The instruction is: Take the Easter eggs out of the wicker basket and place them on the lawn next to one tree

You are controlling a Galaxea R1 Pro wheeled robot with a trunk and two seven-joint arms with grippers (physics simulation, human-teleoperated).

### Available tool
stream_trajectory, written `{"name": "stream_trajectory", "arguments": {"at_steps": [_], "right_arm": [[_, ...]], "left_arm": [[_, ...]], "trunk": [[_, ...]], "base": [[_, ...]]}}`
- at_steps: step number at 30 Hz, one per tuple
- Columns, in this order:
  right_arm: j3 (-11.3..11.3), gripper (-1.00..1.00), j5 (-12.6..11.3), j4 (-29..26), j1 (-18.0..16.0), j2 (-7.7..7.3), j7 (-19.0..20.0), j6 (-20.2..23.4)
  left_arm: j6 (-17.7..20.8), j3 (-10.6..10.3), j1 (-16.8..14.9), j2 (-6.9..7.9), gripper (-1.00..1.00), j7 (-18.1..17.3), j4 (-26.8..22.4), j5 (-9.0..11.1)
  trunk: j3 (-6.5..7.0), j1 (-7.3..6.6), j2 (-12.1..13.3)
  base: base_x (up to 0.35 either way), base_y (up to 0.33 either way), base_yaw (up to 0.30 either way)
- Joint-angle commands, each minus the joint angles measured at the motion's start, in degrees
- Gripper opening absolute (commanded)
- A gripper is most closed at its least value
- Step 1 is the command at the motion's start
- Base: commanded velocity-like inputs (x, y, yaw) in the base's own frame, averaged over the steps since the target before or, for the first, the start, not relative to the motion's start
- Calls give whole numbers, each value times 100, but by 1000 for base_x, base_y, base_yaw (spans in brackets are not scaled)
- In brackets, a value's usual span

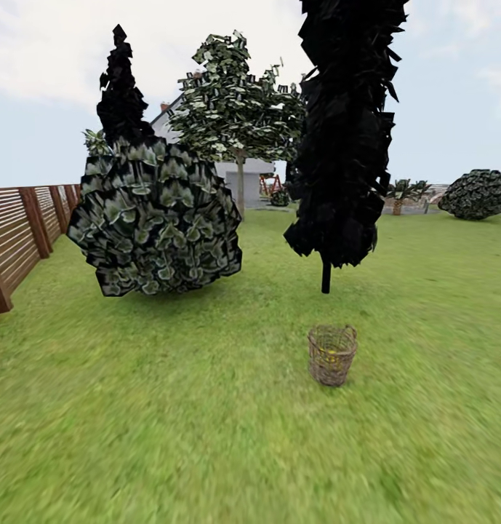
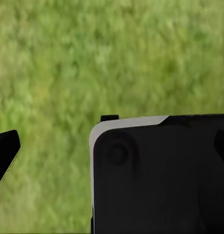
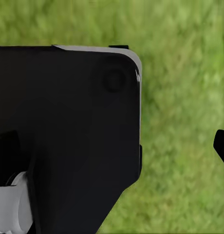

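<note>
Head view: wicker basket (image 1: pixel 331 354) on lawn (image 1: pixel 170 437) ahead; fingers' state possibly unreadable.

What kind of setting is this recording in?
A fenced back garden, it seems: mown lawn, a slatted wooden fence, trees and bushes, a house behind, and a wicker basket standing on the grass.

Tan-brown wicker basket (image 1: pixel 331 354), mottled green lawn (image 1: pixel 206 437), dark brown slatted fence (image 1: pixel 21 229), black-foliaged tree (image 1: pixel 345 131)
</note>
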Motion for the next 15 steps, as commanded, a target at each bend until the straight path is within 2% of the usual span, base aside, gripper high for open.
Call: {"name": "stream_trajectory", "arguments": {"at_steps": [1,10,15], "right_arm": [[-5,100,-2,8,-4,0,-1,-30],[-3,100,-3,8,-4,0,-1,-30],[-5,100,-3,8,-4,0,-1,-30]], "left_arm": [[-18,-7,-3,1,100,-6,3,-2],[-18,-7,-3,1,100,-6,4,-2],[-18,-7,-3,1,100,-5,3,-5]], "trunk": [[-7,5,-6],[0,5,-6],[16,5,-6]], "base": [[330,0,-57],[330,0,-42],[330,0,-138]]}}
